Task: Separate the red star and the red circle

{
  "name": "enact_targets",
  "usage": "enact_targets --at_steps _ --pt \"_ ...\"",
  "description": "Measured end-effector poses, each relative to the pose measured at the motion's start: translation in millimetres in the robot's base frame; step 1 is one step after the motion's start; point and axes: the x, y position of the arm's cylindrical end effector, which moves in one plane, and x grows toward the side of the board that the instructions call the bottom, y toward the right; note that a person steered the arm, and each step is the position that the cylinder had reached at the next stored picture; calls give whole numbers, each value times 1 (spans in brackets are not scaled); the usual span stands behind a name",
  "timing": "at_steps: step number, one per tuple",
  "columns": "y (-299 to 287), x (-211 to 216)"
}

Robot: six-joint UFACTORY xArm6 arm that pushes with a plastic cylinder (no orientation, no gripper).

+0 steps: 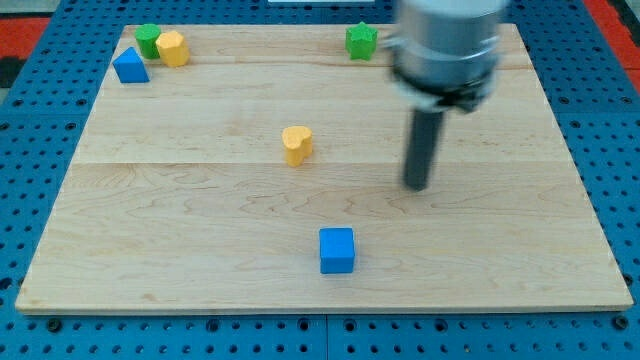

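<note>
No red star and no red circle shows in the camera view; the arm's body at the view's top right may hide them. My tip point(416, 186) rests on the wooden board point(200, 250), right of centre. A yellow heart block point(296, 144) lies to the tip's left. A blue cube point(337, 250) lies below and to the left of the tip. A green star point(361, 40) sits near the top edge, just left of the arm's body.
At the view's top left stand a blue triangle point(130, 66), a green block point(148, 39) and a yellow block point(173, 47), close together. A blue pegboard point(40, 200) surrounds the board.
</note>
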Motion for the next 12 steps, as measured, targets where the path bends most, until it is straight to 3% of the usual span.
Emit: enact_targets --at_steps 1,3,6,9,10,12 --pt "93 -64" --pt "203 -169" --pt "202 -172" --pt "130 -261" --pt "109 -260" --pt "-14 -260"
